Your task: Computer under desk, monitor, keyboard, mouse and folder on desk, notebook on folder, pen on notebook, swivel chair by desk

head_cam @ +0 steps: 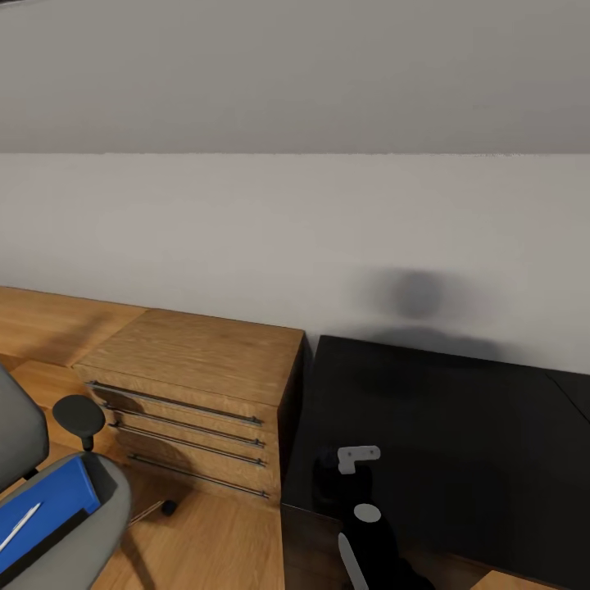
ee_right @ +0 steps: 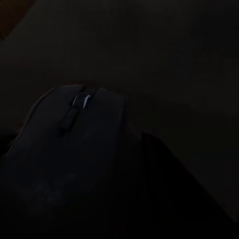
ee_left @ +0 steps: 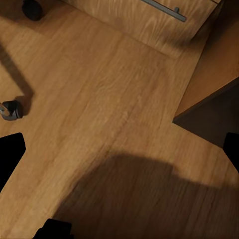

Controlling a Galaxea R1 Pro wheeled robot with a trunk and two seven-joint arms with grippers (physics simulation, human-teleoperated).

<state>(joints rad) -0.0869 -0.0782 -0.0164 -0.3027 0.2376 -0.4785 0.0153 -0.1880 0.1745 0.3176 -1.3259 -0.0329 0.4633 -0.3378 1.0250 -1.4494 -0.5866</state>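
Mouse (ee_right: 74, 149) sits close under the right wrist camera, dark, scroll wheel catching a faint glint; surroundings there are nearly black. Whether the right fingers are closed on it or merely near it cannot be told in that gloom.

Head view: black counter (head_cam: 459, 426) against the pale wall, its top dark and glossy. Right arm (head_cam: 365, 524) reaches in over the counter's near edge, a white bracket showing on the wrist; the fingers themselves are lost against the black surface.

Wooden drawer unit (head_cam: 197, 385) stands just beside the counter's left end, touching or nearly so, four long bar handles across its front.

Swivel chair (head_cam: 57, 500) at lower left on the wood floor (ee_left: 99, 99), grey shell, round black armrest pad. Blue folder (head_cam: 45, 508) lies on its seat, with a thin white pen (head_cam: 20, 524) resting on top.

Left wrist view looks down at floorboards, a chair caster (ee_left: 11, 110) and the drawer unit's lower corner. Black finger tips (ee_left: 10, 154) sit wide apart at opposite edges, spread open, holding nothing.
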